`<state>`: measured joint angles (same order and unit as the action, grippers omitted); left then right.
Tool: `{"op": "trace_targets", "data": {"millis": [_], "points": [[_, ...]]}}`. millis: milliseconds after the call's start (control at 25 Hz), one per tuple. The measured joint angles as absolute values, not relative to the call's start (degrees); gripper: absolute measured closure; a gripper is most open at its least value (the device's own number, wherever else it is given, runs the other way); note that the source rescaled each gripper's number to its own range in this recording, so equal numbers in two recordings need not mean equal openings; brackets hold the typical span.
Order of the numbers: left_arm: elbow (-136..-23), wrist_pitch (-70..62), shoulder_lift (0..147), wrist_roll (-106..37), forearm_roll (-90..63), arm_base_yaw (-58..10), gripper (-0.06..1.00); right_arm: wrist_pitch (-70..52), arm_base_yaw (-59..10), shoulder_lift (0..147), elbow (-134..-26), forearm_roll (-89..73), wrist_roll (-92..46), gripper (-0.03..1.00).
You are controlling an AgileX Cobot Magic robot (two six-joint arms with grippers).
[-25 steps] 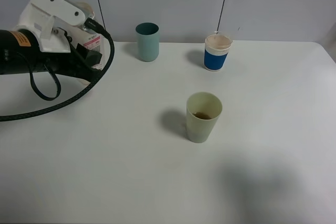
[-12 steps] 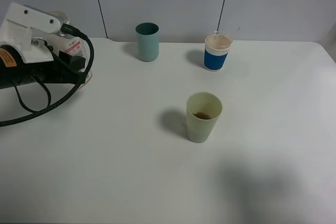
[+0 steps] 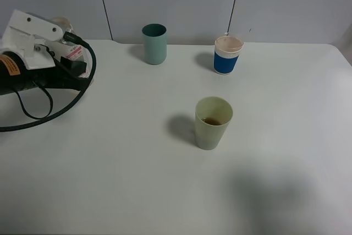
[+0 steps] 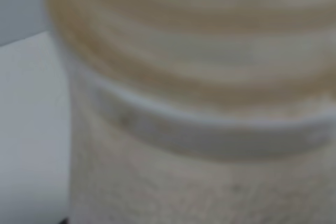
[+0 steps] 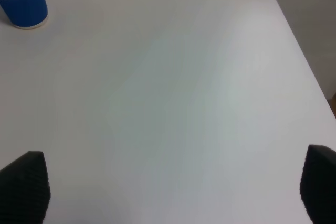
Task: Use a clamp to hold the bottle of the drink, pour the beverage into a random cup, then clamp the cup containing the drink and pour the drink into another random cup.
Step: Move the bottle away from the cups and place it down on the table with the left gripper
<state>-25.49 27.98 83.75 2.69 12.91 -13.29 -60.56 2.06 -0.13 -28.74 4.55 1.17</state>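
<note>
At the table's far left my left gripper [image 3: 69,61] is shut on the bottle [image 3: 71,52], whose white label with pink-red marks shows beside the arm's white housing. In the left wrist view the bottle [image 4: 199,103] fills the picture as a blur of ribbed neck. The pale green tumbler [image 3: 213,123] stands mid-table with brown beverage [image 3: 211,120] in its bottom. At the back stands the blue-and-white cup [image 3: 227,55], which also appears in the right wrist view [image 5: 22,1]. My right gripper [image 5: 170,184] is open over bare table, with nothing between its fingers; the high view does not show it.
A teal straight cup [image 3: 154,43] stands at the back, left of the blue-and-white cup. A black cable [image 3: 66,103] loops from the left arm over the table's left part. The table's right edge [image 5: 299,61] runs close to the right gripper.
The left arm has drawn back to the left with the bottle, away from the teal cup, and lowered a little. The cups have not moved.
</note>
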Motion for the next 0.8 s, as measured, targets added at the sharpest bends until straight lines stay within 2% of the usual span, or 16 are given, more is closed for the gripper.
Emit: {"op": "trace_targets", "data": {"millis": [440, 800], "points": [[-25.25, 41.18, 95.24, 3.24, 15.72, -13.24, 0.91, -60.56, 2.06, -0.13, -28.74, 4.55, 1.17, 0.11], [-25.35, 46.45, 102.82, 3.24, 16.34, -12.58, 0.91, -60.56, 2.06, -0.13, -28.74, 4.55, 1.17, 0.11]]}}
